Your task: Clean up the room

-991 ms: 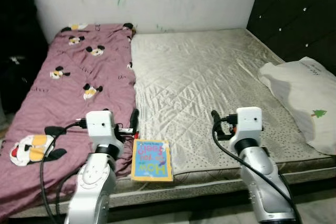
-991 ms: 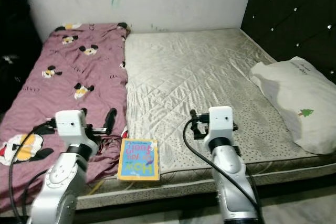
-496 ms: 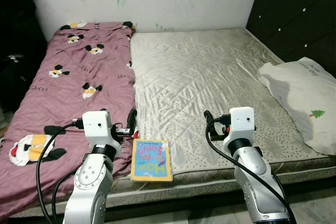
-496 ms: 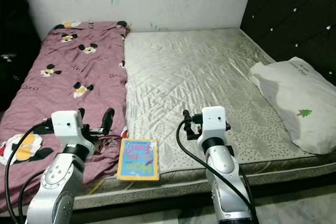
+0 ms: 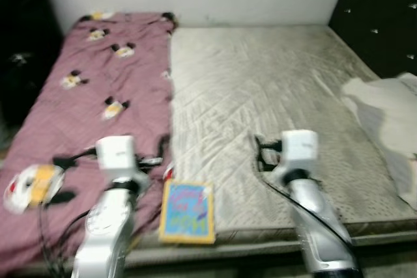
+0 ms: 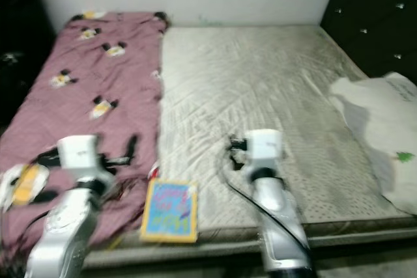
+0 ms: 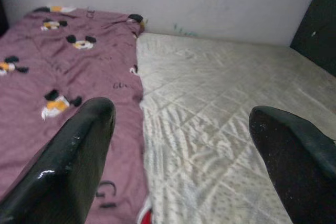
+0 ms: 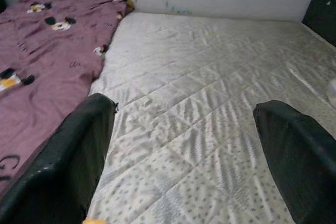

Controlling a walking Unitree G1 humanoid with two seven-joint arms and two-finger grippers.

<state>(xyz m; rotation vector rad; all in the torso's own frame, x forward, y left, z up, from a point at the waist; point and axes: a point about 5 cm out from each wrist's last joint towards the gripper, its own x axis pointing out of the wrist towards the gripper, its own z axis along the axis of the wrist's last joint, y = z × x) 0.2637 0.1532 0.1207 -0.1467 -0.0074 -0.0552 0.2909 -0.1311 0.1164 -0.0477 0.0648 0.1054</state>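
Both head views are smeared with motion blur, so the print on the purple sheet (image 5: 98, 96) and the quilting of the mattress (image 5: 260, 96) lose their edges, while the two wrist views are fairly sharp apart from their own dark, out-of-focus fingers (image 7: 68, 161). Light is even and moderately bright over the bed, with faint sheen on the mattress folds. The far left and right edges fall into deep shadow.
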